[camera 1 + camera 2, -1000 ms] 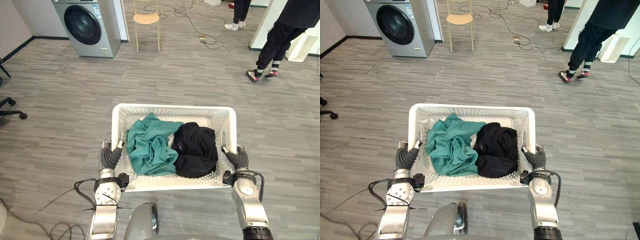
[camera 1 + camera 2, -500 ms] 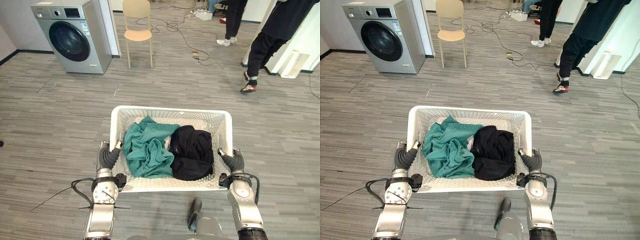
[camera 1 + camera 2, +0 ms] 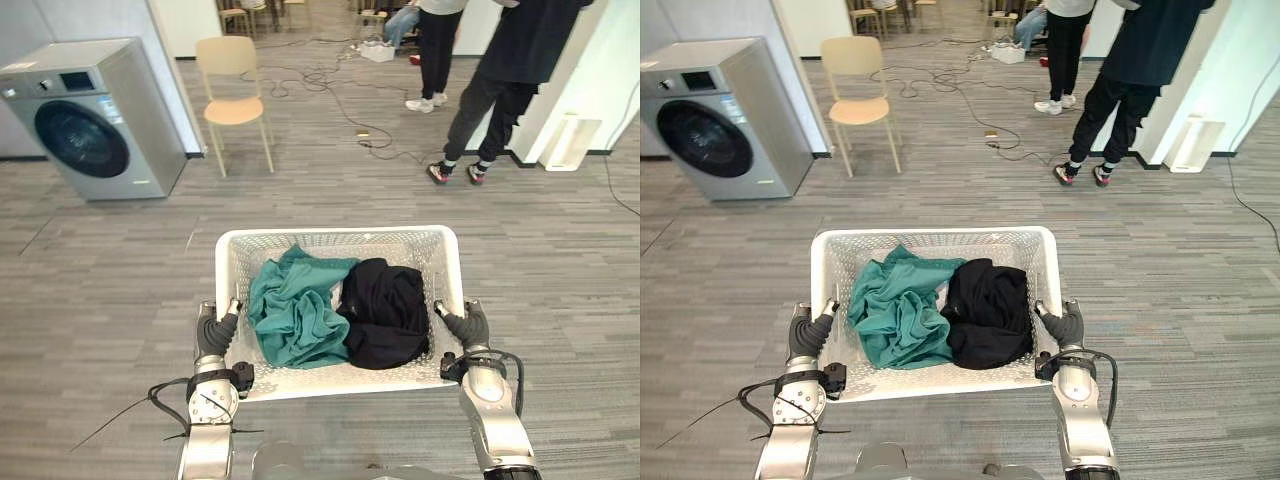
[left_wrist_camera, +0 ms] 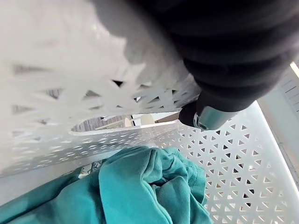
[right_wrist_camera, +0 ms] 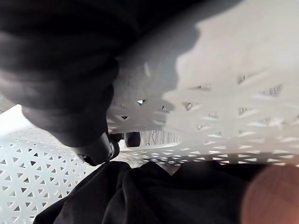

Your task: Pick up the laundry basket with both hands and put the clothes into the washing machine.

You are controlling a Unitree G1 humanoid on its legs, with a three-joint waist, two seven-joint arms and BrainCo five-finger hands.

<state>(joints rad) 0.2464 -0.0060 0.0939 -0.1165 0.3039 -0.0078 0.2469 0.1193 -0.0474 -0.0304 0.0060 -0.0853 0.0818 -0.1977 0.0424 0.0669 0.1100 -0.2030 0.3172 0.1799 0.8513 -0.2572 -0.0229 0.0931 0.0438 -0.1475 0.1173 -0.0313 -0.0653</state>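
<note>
L hand (image 3: 217,334) is clenched on the left rim of the laundry basket (image 3: 335,238), R hand (image 3: 467,327) on its right rim. Teal garment (image 3: 297,315) and black garment (image 3: 385,312) lie touching inside. Washing machine (image 3: 85,120), door closed, stands well apart at front-left, near a chair (image 3: 232,85).

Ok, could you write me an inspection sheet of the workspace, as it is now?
Surface: grey plank floor.
Job's things: laundry basket holds a teal garment on the left, a black garment on the right; washing machine far left, door looks shut.
Clutter: pale chair beside the machine.
Hands: left hand and right hand each curled over a side rim of the basket.
Cables: black cables on the floor beyond the chair.
Surroundings: two people standing far right.
</note>
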